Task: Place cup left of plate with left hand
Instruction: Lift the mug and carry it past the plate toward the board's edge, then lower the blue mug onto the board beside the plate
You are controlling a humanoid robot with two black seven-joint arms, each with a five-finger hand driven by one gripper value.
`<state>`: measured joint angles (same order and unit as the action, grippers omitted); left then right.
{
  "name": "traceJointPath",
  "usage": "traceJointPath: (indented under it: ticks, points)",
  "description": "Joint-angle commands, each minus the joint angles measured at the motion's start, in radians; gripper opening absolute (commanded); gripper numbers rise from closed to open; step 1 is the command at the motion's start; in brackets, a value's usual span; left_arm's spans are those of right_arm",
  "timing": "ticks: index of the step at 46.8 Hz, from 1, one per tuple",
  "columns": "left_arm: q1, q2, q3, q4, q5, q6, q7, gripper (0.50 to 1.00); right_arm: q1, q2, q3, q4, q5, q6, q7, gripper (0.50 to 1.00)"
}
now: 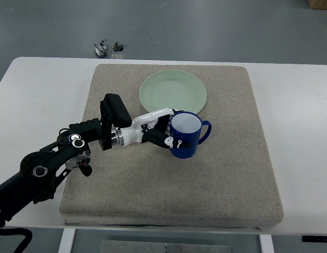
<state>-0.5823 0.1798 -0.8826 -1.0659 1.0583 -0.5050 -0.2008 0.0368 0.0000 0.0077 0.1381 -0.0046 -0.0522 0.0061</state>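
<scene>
The left hand (164, 133) grips the blue cup (185, 135), fingers wrapped round its side, seemingly carrying it just above the mat (242, 158). The cup sits just below-right of the green plate (173, 93); its spot lies leftward.

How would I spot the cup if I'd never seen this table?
Find the grey mat on the white table. Near its middle, just below the pale green plate, is the cup, gripped by the left hand. It is dark blue, white inside, handle pointing right.
</scene>
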Motion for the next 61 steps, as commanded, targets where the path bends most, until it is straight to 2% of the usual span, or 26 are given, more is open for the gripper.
traceJointPath:
  ticks: [1,10,16,20,32,51,61]
  points:
    - [-0.01,0.024,-0.059,0.001,-0.004,0.025,-0.002,0.5,0.0,0.0,0.0,0.0,0.0,0.0,0.0,0.934]
    - [-0.031,0.107,-0.194,0.018,-0.015,0.072,-0.005,0.5,0.0,0.0,0.0,0.0,0.0,0.0,0.0,0.934]
    - [-0.03,0.147,-0.254,0.053,-0.015,0.137,-0.009,0.5,0.0,0.0,0.0,0.0,0.0,0.0,0.0,0.934]
    - [-0.03,0.165,-0.256,0.092,-0.014,0.187,-0.031,0.5,0.0,0.0,0.0,0.0,0.0,0.0,0.0,0.934]
    - [-0.016,0.155,-0.251,0.222,-0.026,0.264,-0.117,0.5,0.0,0.0,0.0,0.0,0.0,0.0,0.0,0.934]
    - [-0.014,0.086,-0.236,0.34,-0.051,0.272,-0.147,0.5,0.0,0.0,0.0,0.0,0.0,0.0,0.0,0.934]
    - [-0.001,0.069,-0.225,0.353,-0.044,0.276,-0.163,0.5,0.0,0.0,0.0,0.0,0.0,0.0,0.0,0.934]
